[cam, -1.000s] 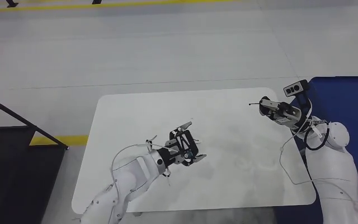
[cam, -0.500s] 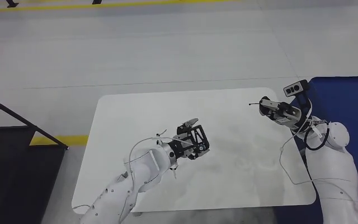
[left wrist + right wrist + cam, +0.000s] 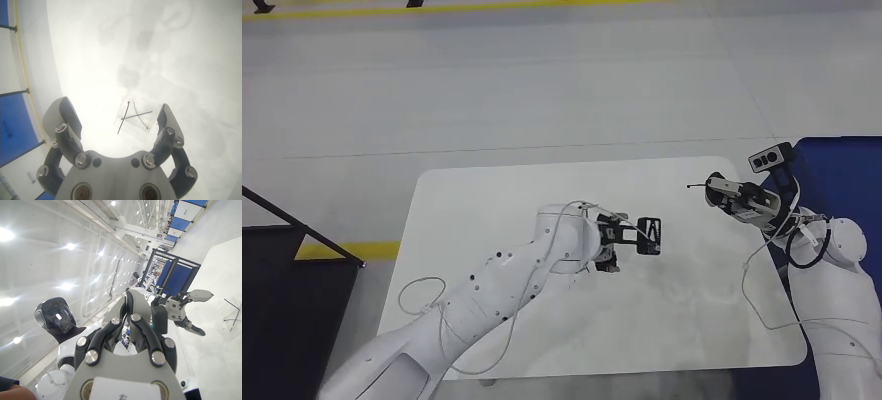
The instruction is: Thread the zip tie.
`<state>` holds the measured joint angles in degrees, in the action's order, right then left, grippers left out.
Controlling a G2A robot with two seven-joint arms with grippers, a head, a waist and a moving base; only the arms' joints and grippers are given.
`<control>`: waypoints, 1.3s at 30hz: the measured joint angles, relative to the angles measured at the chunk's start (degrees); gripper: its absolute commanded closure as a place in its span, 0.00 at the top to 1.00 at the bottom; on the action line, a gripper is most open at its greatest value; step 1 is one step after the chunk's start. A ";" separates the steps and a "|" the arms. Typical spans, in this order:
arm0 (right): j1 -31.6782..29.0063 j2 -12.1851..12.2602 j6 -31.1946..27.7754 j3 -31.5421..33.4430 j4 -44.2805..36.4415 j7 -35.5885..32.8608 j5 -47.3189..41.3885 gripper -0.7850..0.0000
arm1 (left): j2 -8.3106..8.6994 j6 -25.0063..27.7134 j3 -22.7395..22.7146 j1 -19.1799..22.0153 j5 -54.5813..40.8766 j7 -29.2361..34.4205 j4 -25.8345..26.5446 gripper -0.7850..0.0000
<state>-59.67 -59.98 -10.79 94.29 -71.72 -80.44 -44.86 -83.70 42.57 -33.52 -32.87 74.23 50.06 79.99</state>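
Your left gripper [image 3: 114, 103] is spread wide over three crossed zip ties [image 3: 130, 117], flat on a clear sheet [image 3: 138, 132] mid-table [image 3: 492, 200]. One tie's long axis runs finger to finger; another's head points away from the palm. Right gripper [image 3: 710, 186] is clamped on a thin black strip [image 3: 694, 186]. Since a second ago, your left arm has swung in toward centre; the right hasn't budged.

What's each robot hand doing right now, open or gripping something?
Left gripper: open, holding nothing.
Right gripper: fingers closed on a thin black zip tie.
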 measured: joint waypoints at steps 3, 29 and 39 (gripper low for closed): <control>0.00 0.00 0.00 0.00 0.00 0.00 0.00 0.00 | 0.06 -0.09 -0.02 -0.13 1.60 0.07 0.13 1.00; 0.00 0.00 0.00 0.00 0.00 0.00 0.00 0.00 | -2.99 2.97 3.58 5.62 -5.94 3.71 -16.63 0.30; 0.00 0.00 0.00 0.00 0.00 0.00 0.00 0.00 | -7.26 3.49 8.24 9.43 -7.58 2.73 -28.03 0.32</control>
<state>-59.67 -59.98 -10.79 94.29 -71.72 -80.44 -44.86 -90.97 46.06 -25.28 -23.44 66.65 52.79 51.96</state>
